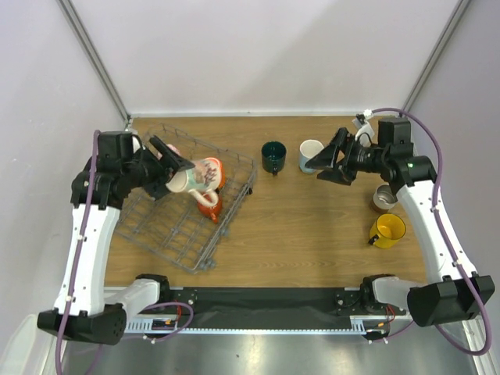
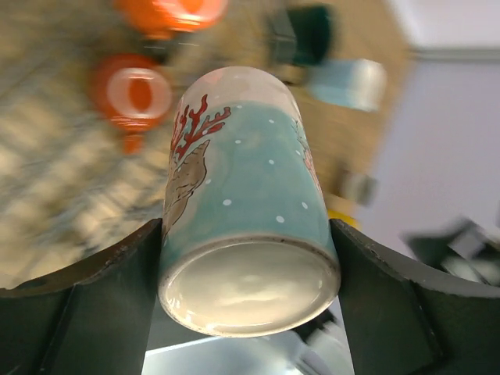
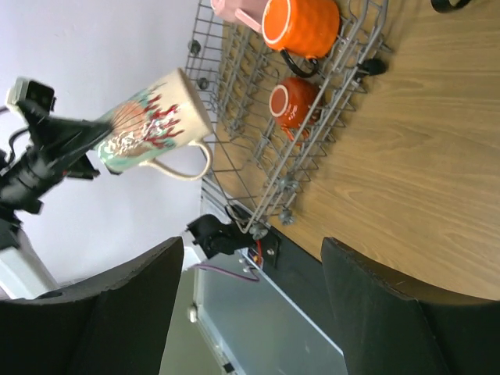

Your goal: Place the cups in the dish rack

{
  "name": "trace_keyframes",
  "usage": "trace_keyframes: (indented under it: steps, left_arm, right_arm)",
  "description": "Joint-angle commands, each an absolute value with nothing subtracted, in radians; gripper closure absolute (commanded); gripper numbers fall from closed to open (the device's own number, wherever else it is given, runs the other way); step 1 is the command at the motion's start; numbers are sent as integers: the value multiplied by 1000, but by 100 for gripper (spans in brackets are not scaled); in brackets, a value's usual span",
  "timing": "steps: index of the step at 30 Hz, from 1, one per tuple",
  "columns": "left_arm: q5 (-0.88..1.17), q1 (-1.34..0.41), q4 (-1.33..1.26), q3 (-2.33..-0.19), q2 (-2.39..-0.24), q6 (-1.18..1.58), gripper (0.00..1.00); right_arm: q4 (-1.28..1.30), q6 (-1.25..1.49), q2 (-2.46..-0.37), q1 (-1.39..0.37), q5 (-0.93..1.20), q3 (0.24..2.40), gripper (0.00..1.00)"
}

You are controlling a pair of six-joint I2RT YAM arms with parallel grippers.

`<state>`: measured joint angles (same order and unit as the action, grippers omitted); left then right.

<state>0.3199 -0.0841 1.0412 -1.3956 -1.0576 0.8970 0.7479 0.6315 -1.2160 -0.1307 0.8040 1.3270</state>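
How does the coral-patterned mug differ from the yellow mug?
The coral-patterned mug hangs tilted in the left gripper above the dish rack; the yellow mug stands upright on the table. The coral-patterned mug is teal with red coral; the yellow mug plain. Both have handles.

Robot lab test cell.
Plain white panels (image 1: 273,55) and metal frame posts (image 1: 92,56) enclose a wooden table (image 1: 312,226); cabled robot arms (image 1: 84,234) are bolted at its near edge.

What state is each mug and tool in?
Coral-patterned mug: tipped sideways, held over dish rack.
Left tool: gripping it.
Right tool: open, empty.
Orange mugs: in rack.
Pink mug: in rack.
Dark green mug: upright on table.
Light blue mug: upright on table.
Yellow mug: upright on table.
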Motion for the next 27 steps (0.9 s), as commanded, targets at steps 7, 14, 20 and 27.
trace_keyframes:
  steps: [7, 14, 20, 27]
  left_arm:
    - [-35, 41, 1227, -1658, -1279, 690, 100]
    - [-22, 204, 1232, -1787, -1526, 730, 100]
    - [-45, 238, 1240, -1870, -1657, 876, 100]
    - [-44, 242, 1184, -1828, -1738, 1048, 100]
  right_arm:
    - [807, 554, -1183, -149, 769, 1319, 23]
    - [796, 557, -1186, -170, 764, 1299, 23]
    - [732, 610, -1189, -158, 782, 1284, 23]
    - [742, 609, -1198, -138, 767, 1287, 23]
